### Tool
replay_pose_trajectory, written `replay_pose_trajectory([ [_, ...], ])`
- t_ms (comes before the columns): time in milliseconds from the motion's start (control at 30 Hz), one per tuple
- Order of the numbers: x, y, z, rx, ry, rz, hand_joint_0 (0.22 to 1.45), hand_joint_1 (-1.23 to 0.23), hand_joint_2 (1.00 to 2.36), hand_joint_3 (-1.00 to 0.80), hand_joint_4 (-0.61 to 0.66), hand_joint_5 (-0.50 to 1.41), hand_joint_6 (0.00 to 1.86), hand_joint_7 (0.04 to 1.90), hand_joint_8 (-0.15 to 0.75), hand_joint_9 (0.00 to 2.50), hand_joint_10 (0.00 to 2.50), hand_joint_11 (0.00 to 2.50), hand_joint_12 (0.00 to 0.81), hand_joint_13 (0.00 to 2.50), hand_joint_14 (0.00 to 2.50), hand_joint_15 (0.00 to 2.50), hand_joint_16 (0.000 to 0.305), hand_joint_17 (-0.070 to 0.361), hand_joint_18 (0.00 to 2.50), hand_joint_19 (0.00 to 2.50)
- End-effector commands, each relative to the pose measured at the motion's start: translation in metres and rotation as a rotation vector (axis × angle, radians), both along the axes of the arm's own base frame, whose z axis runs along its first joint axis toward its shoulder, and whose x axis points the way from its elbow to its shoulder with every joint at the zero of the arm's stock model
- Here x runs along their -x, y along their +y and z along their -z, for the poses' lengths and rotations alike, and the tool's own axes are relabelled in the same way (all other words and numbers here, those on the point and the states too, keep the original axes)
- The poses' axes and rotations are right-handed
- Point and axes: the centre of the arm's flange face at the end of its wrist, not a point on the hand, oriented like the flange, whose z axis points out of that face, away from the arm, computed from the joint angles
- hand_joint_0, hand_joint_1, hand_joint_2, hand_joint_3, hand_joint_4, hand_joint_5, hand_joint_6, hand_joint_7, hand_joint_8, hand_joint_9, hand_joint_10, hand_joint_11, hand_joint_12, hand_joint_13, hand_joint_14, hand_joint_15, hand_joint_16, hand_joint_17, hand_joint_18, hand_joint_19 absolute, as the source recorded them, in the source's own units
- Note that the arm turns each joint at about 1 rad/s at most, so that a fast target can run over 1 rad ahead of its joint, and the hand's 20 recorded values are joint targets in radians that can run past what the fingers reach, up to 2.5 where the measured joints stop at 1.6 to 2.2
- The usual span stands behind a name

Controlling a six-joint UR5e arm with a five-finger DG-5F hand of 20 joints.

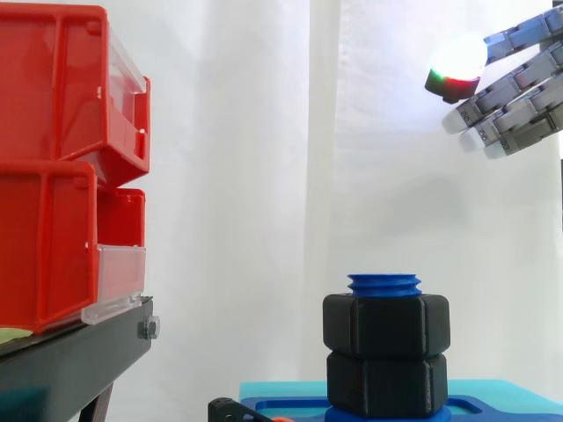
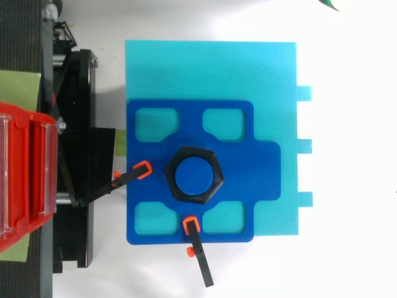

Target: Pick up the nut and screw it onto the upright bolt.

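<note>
A blue upright bolt (image 1: 383, 283) (image 2: 193, 174) stands in a blue fixture (image 2: 260, 167) on a cyan plate (image 2: 211, 68). A black hex nut (image 1: 385, 323) (image 2: 169, 177) sits threaded on the bolt, just below its tip. A second black hex piece (image 1: 385, 382) lies directly under it, against the fixture. My hand (image 1: 519, 83) hangs at the upper right of the side view, well above and to the right of the bolt. Its fingers are stretched out and hold nothing, and one fingertip (image 1: 456, 63) glows white with a red and green rim.
Red bins (image 1: 53, 158) (image 2: 25, 174) are stacked on a black stand (image 1: 70, 360) left of the bolt. Two black clamps with orange tips (image 2: 133, 176) (image 2: 197, 248) grip the fixture's left and front edges. Open air lies between the bins and the bolt.
</note>
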Motion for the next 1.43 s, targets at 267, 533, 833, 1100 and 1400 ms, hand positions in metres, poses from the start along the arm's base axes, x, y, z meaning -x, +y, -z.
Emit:
replay_pose_trajectory([
  [267,0.0,0.0,-0.0001,0.0,0.0,0.0,0.49,-0.46,1.0,-0.5,0.08,-0.24,0.5,0.64,0.188,0.05,0.0,0.0,0.348,0.0,0.0,0.0,0.052,0.116,0.0,0.0],
  [533,0.0001,0.0,0.0006,0.0,0.001,0.0,0.49,-0.46,1.0,-0.5,0.07,-0.24,0.5,0.68,0.189,0.05,0.0,0.0,0.348,0.0,0.0,0.0,0.051,0.116,0.0,0.0],
  [833,0.0,0.0,-0.0001,0.0,0.0,0.0,0.49,-0.44,1.0,-0.5,0.08,-0.24,0.5,0.66,0.192,0.07,0.0,0.0,0.347,0.0,0.0,0.0,0.051,0.115,0.0,0.0],
  [1100,0.0,0.0,-0.0001,0.0,0.0,0.0,0.5,-0.44,1.0,-0.5,0.07,-0.24,0.5,0.64,0.19,0.09,0.0,0.0,0.344,0.0,0.0,0.0,0.05,0.112,0.0,0.0],
  [1400,0.0,0.0,-0.0001,0.0,0.0,0.0,0.51,-0.42,1.0,-0.5,0.08,-0.24,0.5,0.67,0.191,0.09,0.0,0.0,0.341,0.0,0.0,0.0,0.049,0.111,0.0,0.0],
])
